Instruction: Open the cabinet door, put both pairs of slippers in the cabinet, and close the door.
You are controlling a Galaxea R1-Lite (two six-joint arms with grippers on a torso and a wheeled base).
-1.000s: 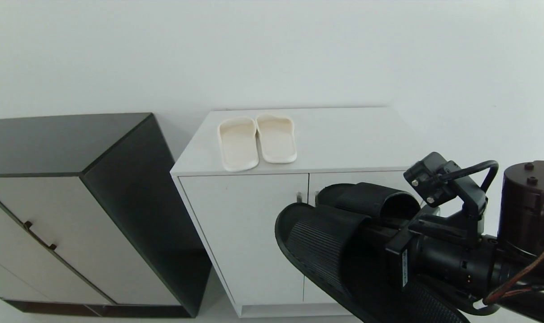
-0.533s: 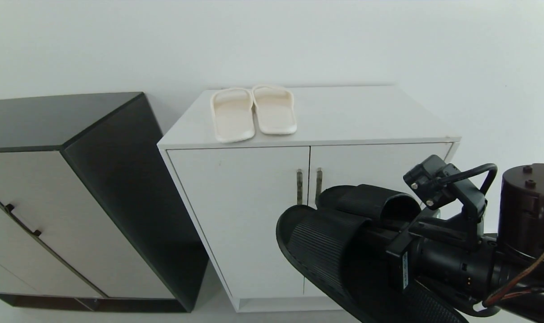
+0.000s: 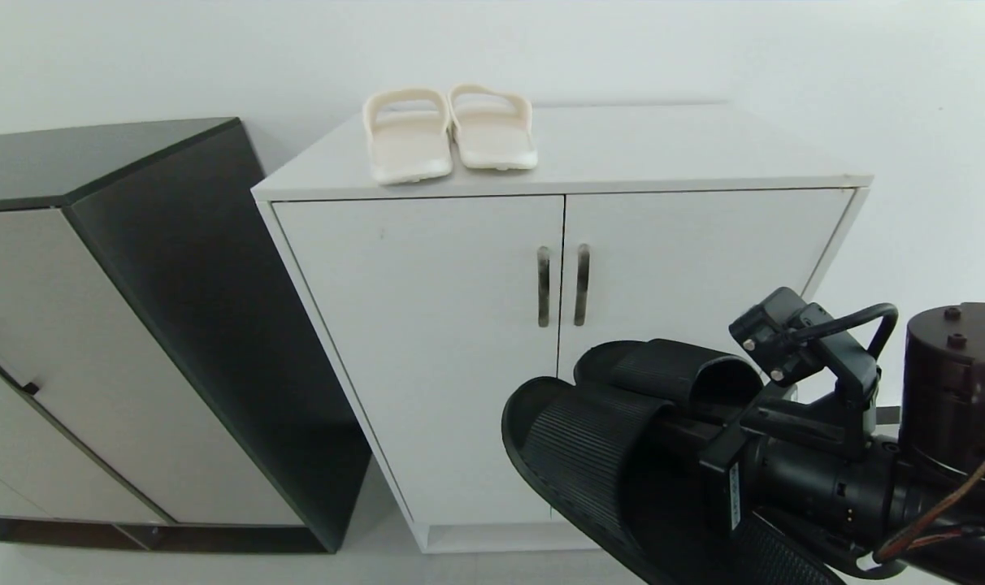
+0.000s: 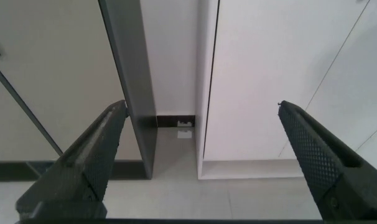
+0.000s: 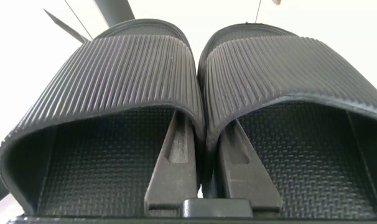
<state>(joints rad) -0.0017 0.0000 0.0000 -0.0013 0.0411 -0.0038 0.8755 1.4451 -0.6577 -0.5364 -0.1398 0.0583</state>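
Jaws of right gripper (image 5: 201,143) astride black slippers (image 5: 132,68) — tips hidden under straps.

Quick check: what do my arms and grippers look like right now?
Right arm: black, cylindrical, with a bracketed wrist camera, a looped black cable, a reddish wire and a pale label strip. Left gripper: two dark, wedge-shaped jaws with knurled inner faces. Right gripper: matching slim black jaws.

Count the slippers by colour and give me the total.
cream slippers: 2, on top of the white cabinet
black slippers: 2, clamped in the right gripper
Total: 4
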